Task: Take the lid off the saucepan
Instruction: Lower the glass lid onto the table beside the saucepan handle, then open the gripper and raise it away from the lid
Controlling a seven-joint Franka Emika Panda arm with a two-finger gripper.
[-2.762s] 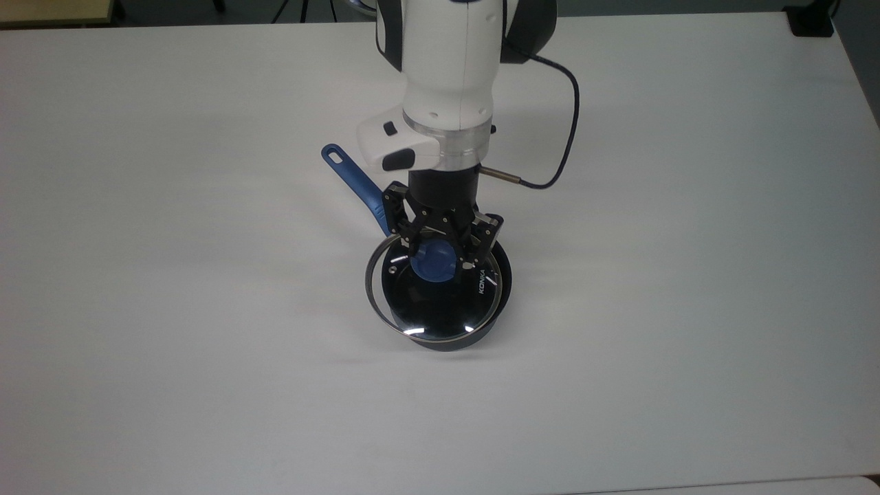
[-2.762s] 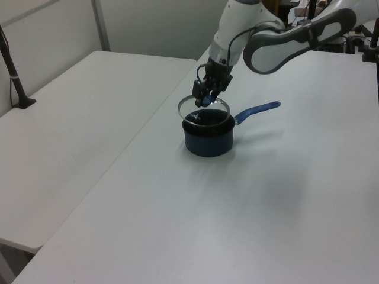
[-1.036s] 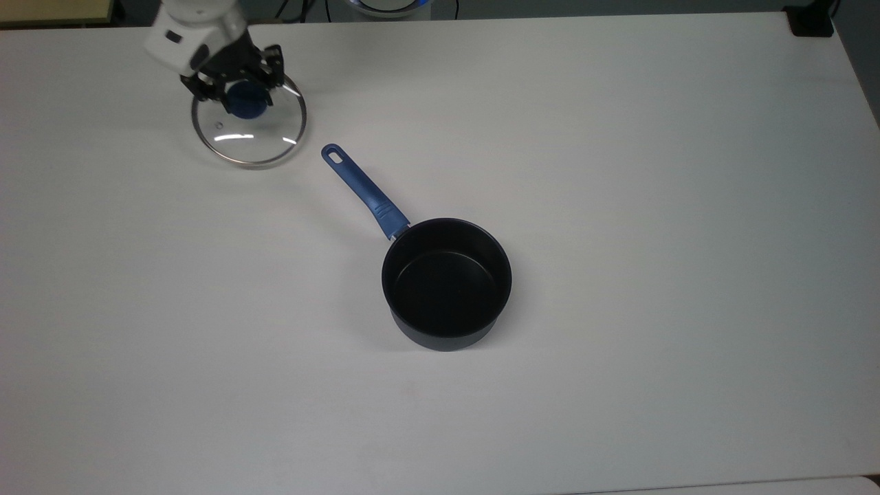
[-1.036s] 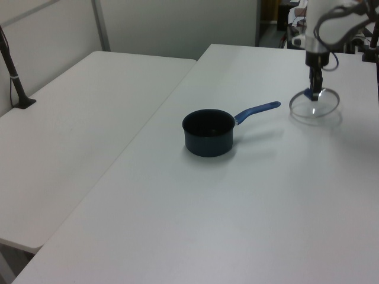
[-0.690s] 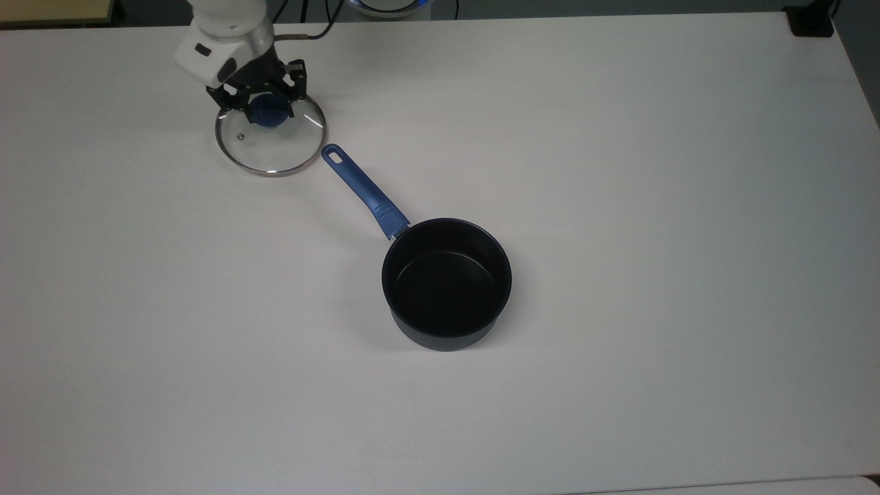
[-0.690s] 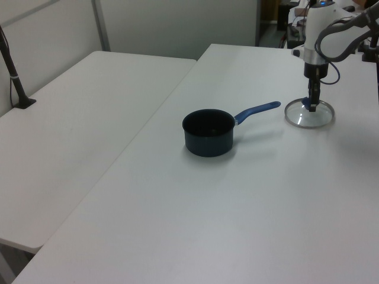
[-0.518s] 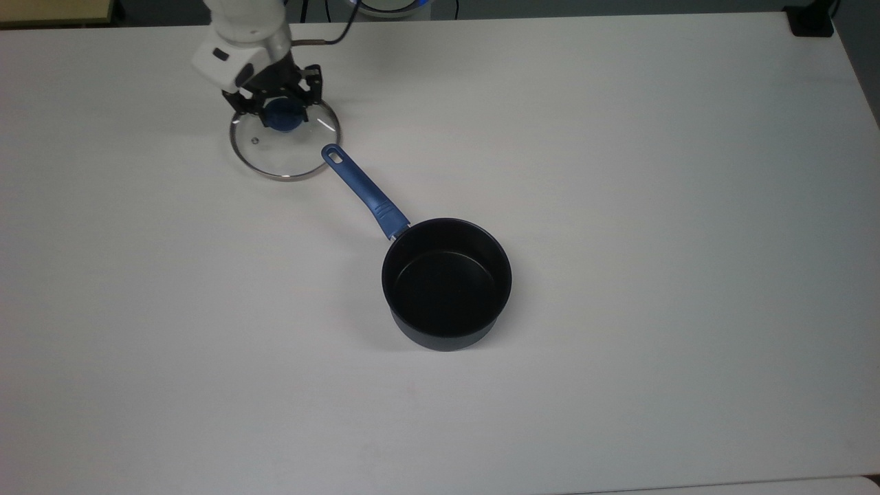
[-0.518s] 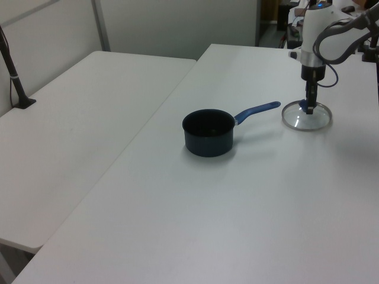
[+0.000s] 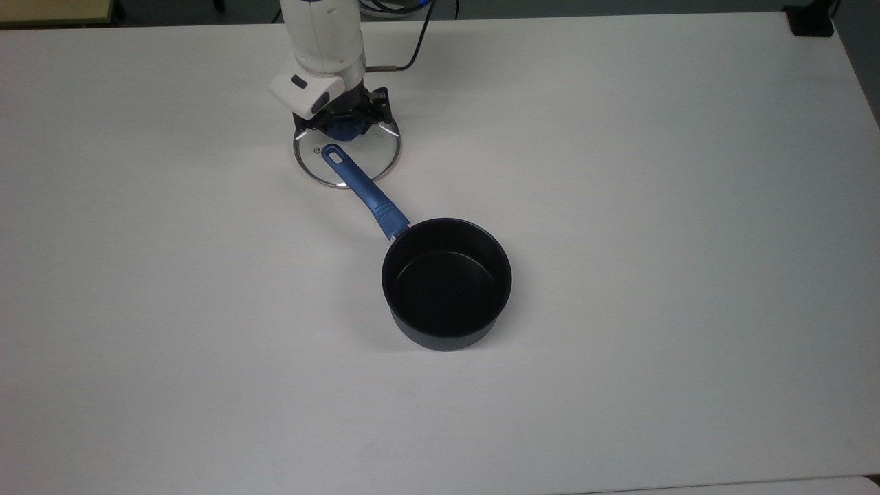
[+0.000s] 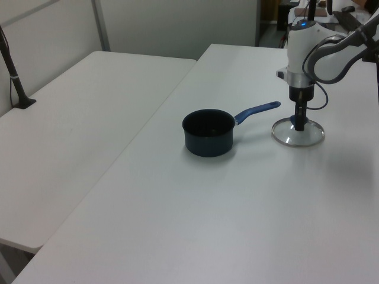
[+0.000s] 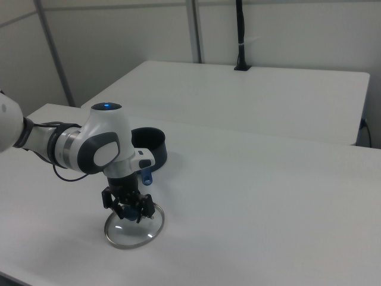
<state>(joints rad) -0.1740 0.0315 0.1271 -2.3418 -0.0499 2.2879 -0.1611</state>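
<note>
Glass, round and clear with a thin metal rim, the lid [image 9: 347,161] is off the pan and held by its blue knob [image 9: 342,130] in the claw [image 9: 344,127], whose black fingers are closed around that knob. In the top view the disc overlaps the tip of the pan's handle [image 9: 364,190] (whether they touch I cannot tell); the left view shows the lid [image 10: 298,134] low over the worktop [image 10: 237,195], just past the handle's end. The saucepan [image 9: 447,283] stands uncovered, a deep round pot, matte dark inside and out, its long straight blue handle ending in an oval hole. Around it the worktop is smooth, plain white. A glossy white arm [image 11: 101,149] carries the claw [image 11: 128,205].
</note>
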